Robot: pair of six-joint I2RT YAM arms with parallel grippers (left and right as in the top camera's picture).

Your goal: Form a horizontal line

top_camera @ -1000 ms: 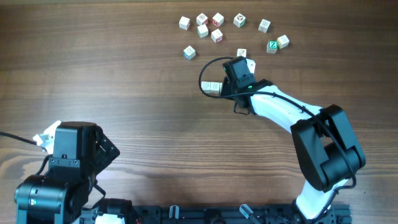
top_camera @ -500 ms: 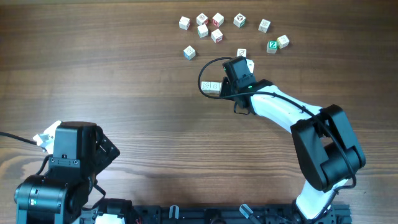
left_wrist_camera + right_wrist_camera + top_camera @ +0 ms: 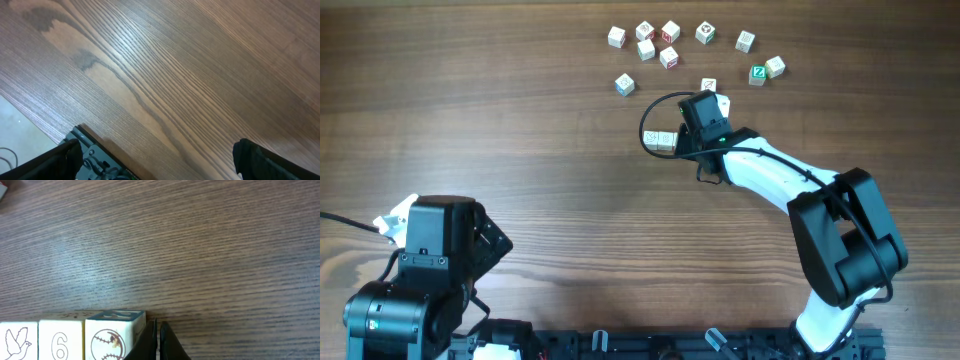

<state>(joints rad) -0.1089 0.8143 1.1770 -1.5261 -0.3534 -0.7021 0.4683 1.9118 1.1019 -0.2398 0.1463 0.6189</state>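
Observation:
Three pale wooden cubes stand edge to edge in a row [image 3: 62,340] at the bottom left of the right wrist view: a bird cube [image 3: 17,341], a 6 cube [image 3: 60,342] and a baseball cube [image 3: 112,339] with a reddish mark. Overhead, part of the row [image 3: 661,140] shows just left of my right gripper [image 3: 692,135]. My right gripper [image 3: 159,342] is shut and empty, its tips against the right side of the baseball cube. My left gripper [image 3: 155,160] is open and empty over bare wood at the table's near-left edge.
Several loose letter cubes lie scattered at the far side, among them a green-faced one [image 3: 757,73], one at the left [image 3: 624,85] and one just behind the right gripper [image 3: 709,87]. The left arm base [image 3: 420,270] sits at the front left.

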